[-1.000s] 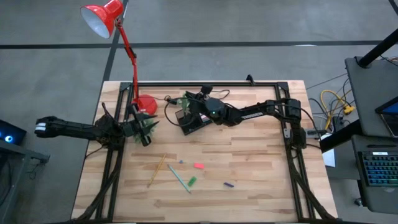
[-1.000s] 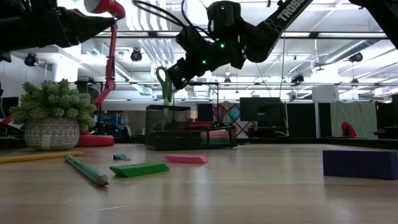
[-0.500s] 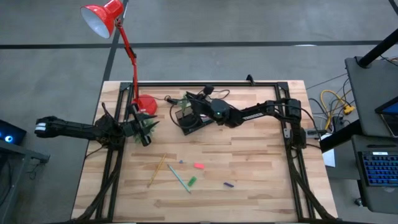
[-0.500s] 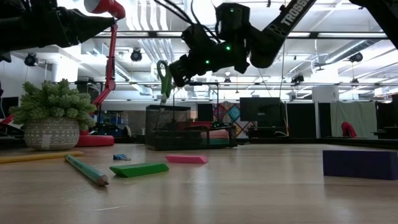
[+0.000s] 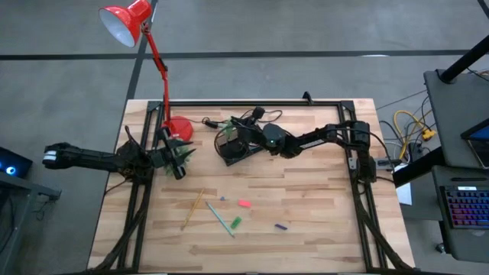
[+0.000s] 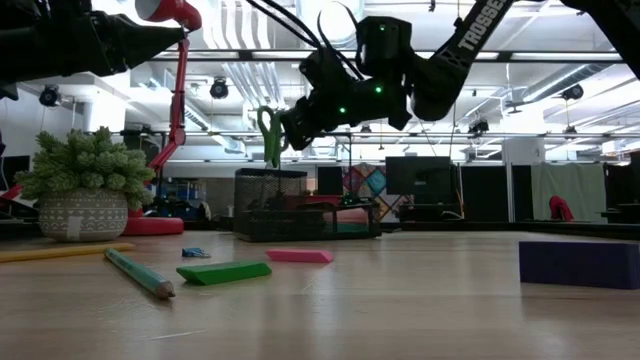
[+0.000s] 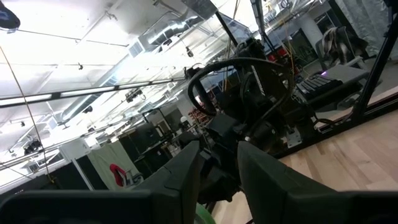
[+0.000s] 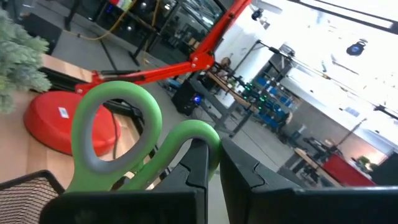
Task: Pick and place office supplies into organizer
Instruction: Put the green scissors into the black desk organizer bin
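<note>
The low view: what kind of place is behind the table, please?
Probably a large robotics lab or workshop. Exposed ducts and strip lights run along the ceiling, dark monitors stand at the back, and a keyboard sits on a desk beside the wooden table.

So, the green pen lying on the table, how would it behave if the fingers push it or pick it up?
The green pen looks round and slim, so a sideways push would probably roll it. It seems stiff and likely light. It lies flat on the table, so pinching it may be awkward, and its smooth barrel could slip.

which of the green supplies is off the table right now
The green-handled scissors, held in the right gripper above the organizer; the green pen lies on the table.
</note>
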Tool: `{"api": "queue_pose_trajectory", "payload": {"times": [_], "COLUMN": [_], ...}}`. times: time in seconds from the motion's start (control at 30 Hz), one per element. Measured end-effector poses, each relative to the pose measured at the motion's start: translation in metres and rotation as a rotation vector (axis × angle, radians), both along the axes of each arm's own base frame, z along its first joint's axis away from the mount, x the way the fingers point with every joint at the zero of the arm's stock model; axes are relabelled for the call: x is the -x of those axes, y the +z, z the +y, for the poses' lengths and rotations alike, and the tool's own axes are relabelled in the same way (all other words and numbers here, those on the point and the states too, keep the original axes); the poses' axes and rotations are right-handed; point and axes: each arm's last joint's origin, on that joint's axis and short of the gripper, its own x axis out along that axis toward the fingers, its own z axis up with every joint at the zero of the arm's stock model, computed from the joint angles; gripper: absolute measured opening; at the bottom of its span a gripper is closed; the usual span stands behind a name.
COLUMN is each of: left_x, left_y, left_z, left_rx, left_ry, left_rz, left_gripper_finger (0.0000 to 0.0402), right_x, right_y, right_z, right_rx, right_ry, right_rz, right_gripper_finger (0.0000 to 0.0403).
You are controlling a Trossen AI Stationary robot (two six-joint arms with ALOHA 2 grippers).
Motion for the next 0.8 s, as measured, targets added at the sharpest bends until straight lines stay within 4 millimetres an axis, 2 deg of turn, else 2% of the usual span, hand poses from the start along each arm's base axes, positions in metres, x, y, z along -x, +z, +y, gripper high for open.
{"api": "queue_pose_trajectory", "payload": {"times": [0.8], "left_x": [0.0], "left_y": [0.0], "left_z": [0.0], "left_rx": [0.0], "left_ry": [0.0], "left_rz": [0.0], "left_gripper_finger": [0.0096], "right_x": [-0.001], "right_y": [0.0031], "right_z": [-0.0033], "right_rx": [0.106], "right_ry": [-0.107], "right_rz": [0.089], "right_gripper_finger": [0.0013]}}
